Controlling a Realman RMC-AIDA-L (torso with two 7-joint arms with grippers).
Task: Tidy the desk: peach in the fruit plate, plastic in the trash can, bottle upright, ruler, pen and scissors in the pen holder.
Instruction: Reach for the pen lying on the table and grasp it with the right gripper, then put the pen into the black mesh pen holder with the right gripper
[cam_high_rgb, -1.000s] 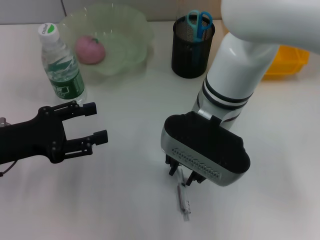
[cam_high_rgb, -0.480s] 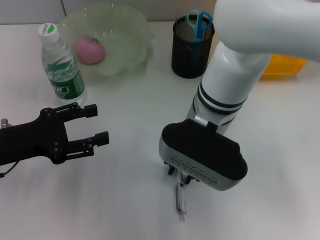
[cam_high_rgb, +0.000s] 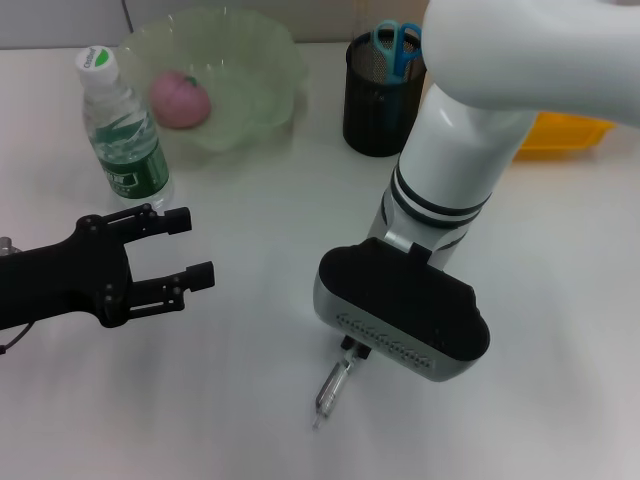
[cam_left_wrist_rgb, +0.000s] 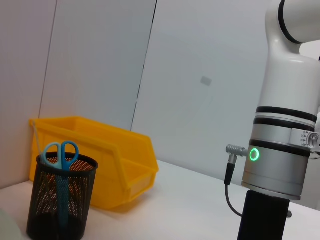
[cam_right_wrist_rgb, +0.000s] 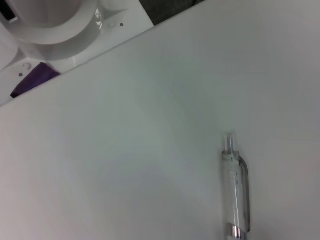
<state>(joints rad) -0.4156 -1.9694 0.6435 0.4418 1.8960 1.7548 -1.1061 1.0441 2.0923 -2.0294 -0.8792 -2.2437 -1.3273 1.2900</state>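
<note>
A clear pen slants down from under my right gripper, which hangs low over the front middle of the white desk and is shut on the pen's upper end. The pen also shows in the right wrist view, above the desk. My left gripper is open and empty over the left of the desk. The bottle stands upright at the back left. The pink peach lies in the green fruit plate. Blue scissors stand in the black mesh pen holder. No ruler is in view.
A yellow bin sits at the back right, partly behind my right arm. The left wrist view shows the pen holder with the scissors, the yellow bin and my right arm.
The pen lay flat on the desk under my right gripper; now its upper end is up at the gripper and it slants to the left. The left arm has not moved.
</note>
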